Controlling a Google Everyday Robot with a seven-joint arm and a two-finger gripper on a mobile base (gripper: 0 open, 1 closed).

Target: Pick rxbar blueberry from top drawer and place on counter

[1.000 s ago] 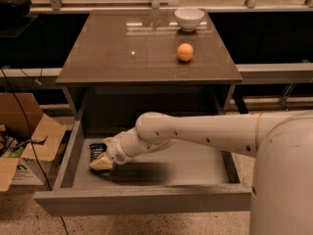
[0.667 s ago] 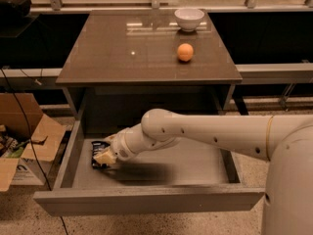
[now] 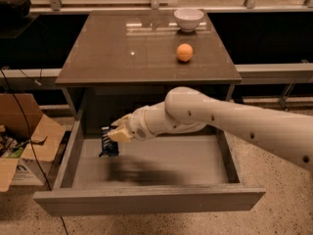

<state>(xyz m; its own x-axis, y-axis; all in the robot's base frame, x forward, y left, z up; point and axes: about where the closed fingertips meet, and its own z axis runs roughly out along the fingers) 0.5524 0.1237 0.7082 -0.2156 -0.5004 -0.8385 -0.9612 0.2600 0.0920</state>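
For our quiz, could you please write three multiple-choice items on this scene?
1. Where is the orange ball? A on the counter; B in the top drawer; C in the bowl.
2. How many bowls on the counter? A none; B one; C three.
3. The gripper, over the top drawer, is: A empty; B shut on the rxbar blueberry; C shut on the ball.
Key: 1 A, it sits on the tabletop; 2 B, one white bowl at the back; 3 B, the dark bar hangs from it.

Counter (image 3: 122,53): seen upper centre of the frame, glossy.
Carried on it: white bowl (image 3: 189,18) at the top edge; orange ball (image 3: 184,52) below it, apart.
Gripper (image 3: 117,132): held centre left over the top drawer (image 3: 186,160), seemingly closed on the rxbar blueberry (image 3: 107,143).
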